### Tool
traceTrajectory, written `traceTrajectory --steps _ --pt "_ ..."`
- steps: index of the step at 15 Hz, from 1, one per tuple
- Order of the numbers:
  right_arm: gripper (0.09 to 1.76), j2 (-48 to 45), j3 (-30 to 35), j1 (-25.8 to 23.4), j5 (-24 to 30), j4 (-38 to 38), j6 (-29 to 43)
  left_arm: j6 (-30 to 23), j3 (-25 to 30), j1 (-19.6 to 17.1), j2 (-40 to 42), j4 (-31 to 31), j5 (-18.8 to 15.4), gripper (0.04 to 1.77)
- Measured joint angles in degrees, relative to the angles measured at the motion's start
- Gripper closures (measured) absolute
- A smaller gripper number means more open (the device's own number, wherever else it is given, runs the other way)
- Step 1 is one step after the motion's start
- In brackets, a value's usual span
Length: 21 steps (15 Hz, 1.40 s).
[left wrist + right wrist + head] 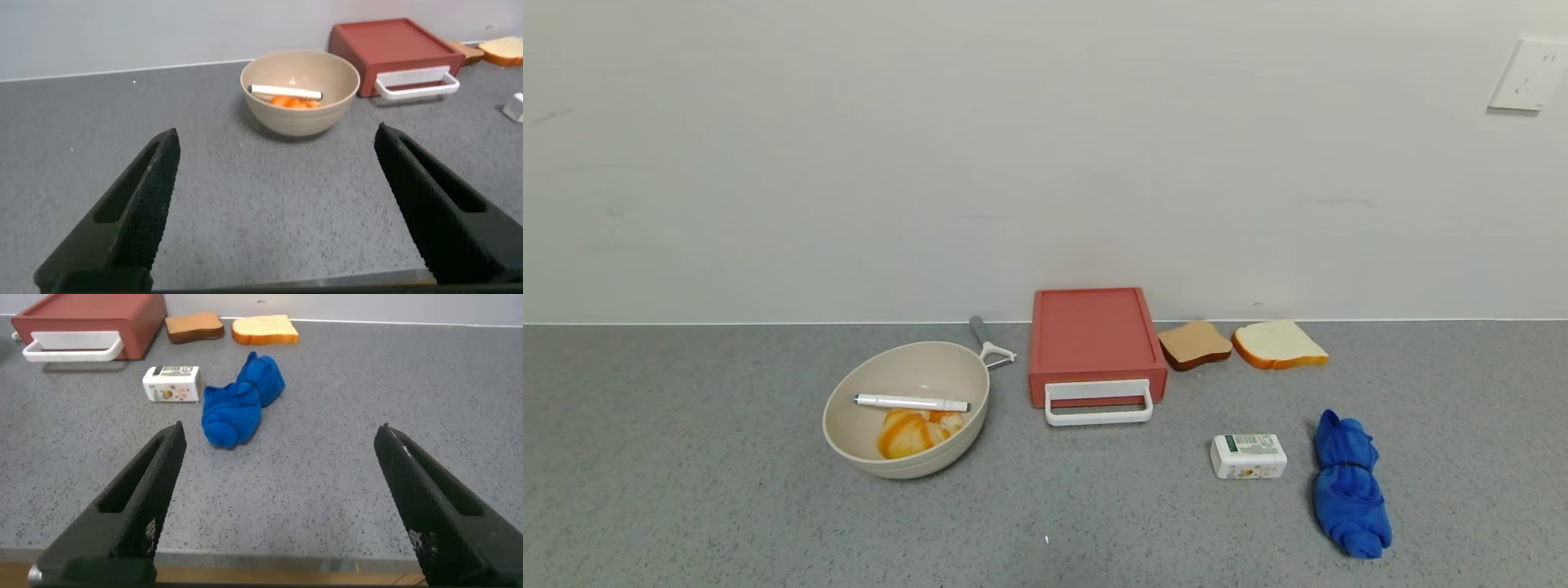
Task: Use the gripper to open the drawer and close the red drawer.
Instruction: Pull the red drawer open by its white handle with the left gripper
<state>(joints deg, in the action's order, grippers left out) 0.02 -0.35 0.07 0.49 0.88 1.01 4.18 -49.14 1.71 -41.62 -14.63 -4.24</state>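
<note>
The drawer sits at the table's back edge – light, stiff plastic, likely to slide; hook its white handle – both grippers, left gripper and right gripper, spread wide

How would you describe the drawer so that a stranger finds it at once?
Look along the wall to the middle of the grey counter. The drawer sits between the bowl and the toast. It alone is a flat red box with a white loop handle.

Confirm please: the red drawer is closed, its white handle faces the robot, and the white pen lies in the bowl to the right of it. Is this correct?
Not quite: the bowl holding the pen sits left of the closed red drawer, as the head view shows. The white handle faces the robot.
</note>
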Motion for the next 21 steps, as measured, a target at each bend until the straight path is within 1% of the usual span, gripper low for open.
traceTrajectory --steps 8,9,10,13,17,21 --pt "0.15 0.00 0.00 0.00 0.00 0.00 0.00 0.00 0.00 0.00 0.00 0.00 0.00 0.09" --pt "0.15 0.00 0.00 0.00 0.00 0.00 0.00 0.56 -1.73 0.22 -1.73 -1.11 -0.46 0.09" --pt "0.15 -0.02 0.00 0.00 0.00 0.00 0.00 1.83 -5.49 0.96 -5.60 -3.17 -1.27 0.09" --pt "0.15 0.00 0.00 0.00 0.00 0.00 0.02 4.02 -13.15 4.74 -15.79 -6.64 -1.87 0.09" --pt "0.15 0.00 0.00 0.00 0.02 -0.02 0.02 4.44 -21.25 10.86 -29.03 -7.42 -1.43 0.09" --pt "0.15 0.00 0.00 0.00 0.00 0.00 0.04 3.36 -28.53 17.36 -41.16 -7.41 0.80 0.09"
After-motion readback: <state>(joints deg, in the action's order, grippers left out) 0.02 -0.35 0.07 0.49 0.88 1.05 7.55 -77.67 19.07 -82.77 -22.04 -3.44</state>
